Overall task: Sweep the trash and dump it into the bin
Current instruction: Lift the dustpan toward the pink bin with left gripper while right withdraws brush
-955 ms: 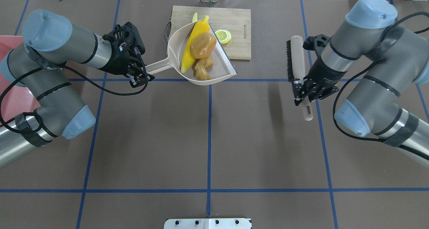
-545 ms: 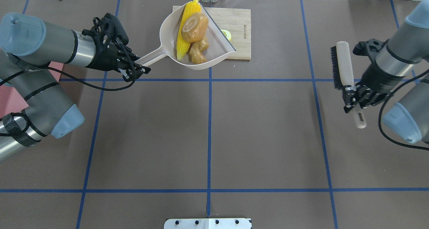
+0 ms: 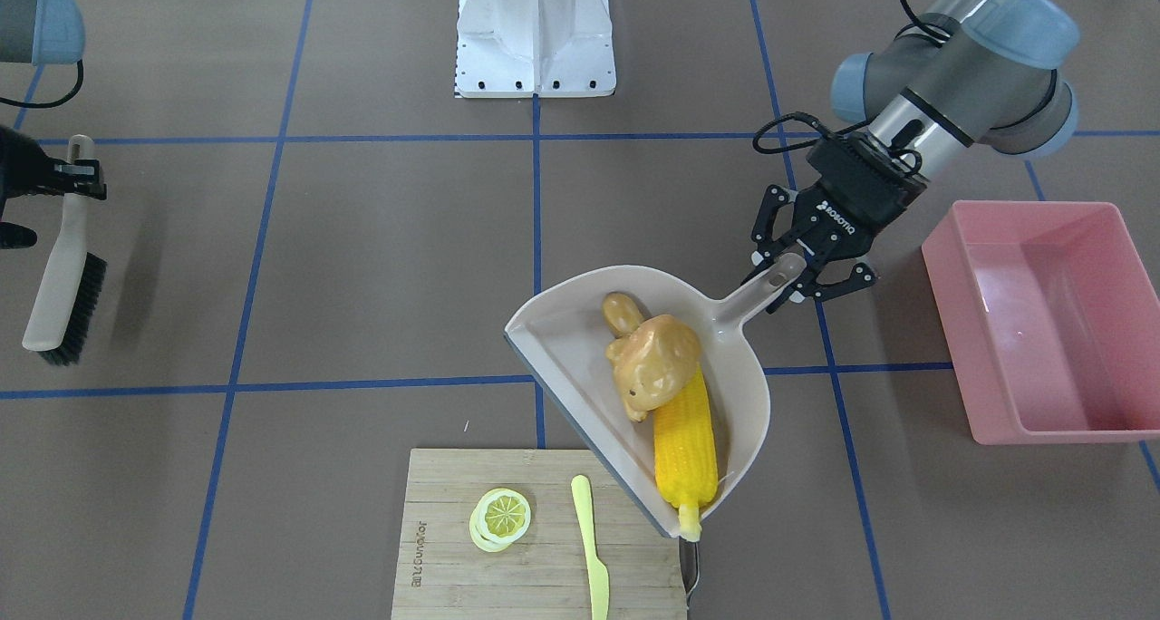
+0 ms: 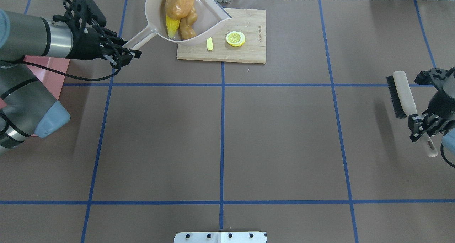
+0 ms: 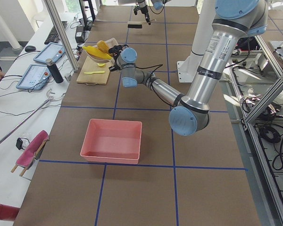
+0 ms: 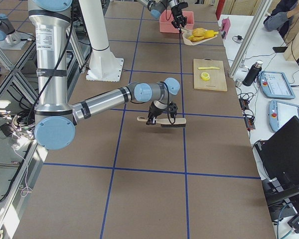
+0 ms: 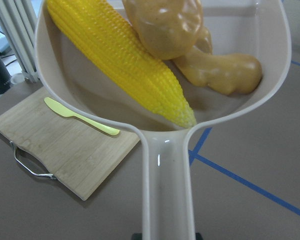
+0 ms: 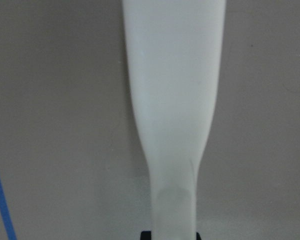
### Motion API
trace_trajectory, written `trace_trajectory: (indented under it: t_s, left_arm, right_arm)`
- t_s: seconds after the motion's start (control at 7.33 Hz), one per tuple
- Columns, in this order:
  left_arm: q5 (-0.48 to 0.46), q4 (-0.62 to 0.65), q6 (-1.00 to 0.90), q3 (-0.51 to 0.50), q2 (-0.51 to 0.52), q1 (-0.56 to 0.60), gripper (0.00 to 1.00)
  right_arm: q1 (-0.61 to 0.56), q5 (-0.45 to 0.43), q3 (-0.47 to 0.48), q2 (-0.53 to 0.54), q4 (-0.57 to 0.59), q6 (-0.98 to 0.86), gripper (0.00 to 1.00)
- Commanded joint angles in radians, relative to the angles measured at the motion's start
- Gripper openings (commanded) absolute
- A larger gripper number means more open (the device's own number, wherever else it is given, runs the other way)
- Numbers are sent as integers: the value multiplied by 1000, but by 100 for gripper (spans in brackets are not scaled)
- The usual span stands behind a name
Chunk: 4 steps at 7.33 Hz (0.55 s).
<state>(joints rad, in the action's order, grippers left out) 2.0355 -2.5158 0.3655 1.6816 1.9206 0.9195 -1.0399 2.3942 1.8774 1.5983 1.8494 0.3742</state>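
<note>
Trainee: What is seen to have changed in the last second?

Supervisor: The dustpan [image 3: 566, 343] has been lifted off the table and swung toward the upper left of the overhead frame; a second ago it was held lower, over the board [image 4: 249, 26]. Its handle is clamped in the left gripper [image 3: 797, 271], with the fingers closed on it. The lemon slice [image 4: 235, 38] and knife [image 4: 209, 44] are now left uncovered on the board.

Trainee: And the trash?

Supervisor: All three pieces are carried in the dustpan. The corn [image 3: 685, 452] is laid along the side wall, the potato [image 3: 657, 366] is resting partly on it, and the ginger [image 3: 623, 312] is beside the potato. Nothing is seen spilled.

Trainee: Where is the brush?

Supervisor: The brush [image 4: 400, 95] has been drawn away to the right edge of the overhead frame, its handle pinched in the closed right gripper [image 4: 419, 126].

Trainee: What is meant for the task?

Supervisor: Sweeping is judged finished and the carry is under way. The bin [image 3: 1042, 330] is seen empty at the right of the front view, just beyond the left gripper. The dustpan is not yet brought over it or tipped. The load is piled loosely, so a steady hold is called for.
</note>
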Motion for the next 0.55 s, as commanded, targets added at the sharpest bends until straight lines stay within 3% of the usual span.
trace_trajectory:
  t_s: [0.0, 0.41]
  left_arm:
    - [-8, 0, 115, 64, -99, 53, 0]
    - [-64, 8, 213, 231, -349, 74, 0]
  right_arm:
    - [3, 5, -63, 5, -3, -8, 0]
    - [14, 22, -102, -8, -44, -6, 0]
